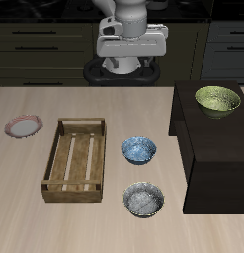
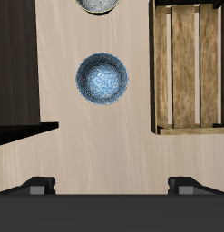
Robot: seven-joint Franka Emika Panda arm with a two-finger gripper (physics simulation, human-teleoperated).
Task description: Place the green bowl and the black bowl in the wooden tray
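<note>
Two bowls left to move: I see the wooden tray [image 1: 75, 158] empty, the black bowl [image 1: 144, 201] beside it nearer the front, the green bowl [image 1: 218, 100] on the dark stand [image 1: 207, 148]. Both look light, rigid, slippery; I'd pinch a rim. Gripper [image 2: 112, 185] fingers spread, holding nothing.

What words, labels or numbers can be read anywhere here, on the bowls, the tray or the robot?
None: no readable text shows in either view.
The green bowl, black bowl and blue bowl carry only speckles.
The wooden tray shows bare slats.
The plate is plain with a pink rim.
The robot and its gripper show no lettering or logo.
</note>
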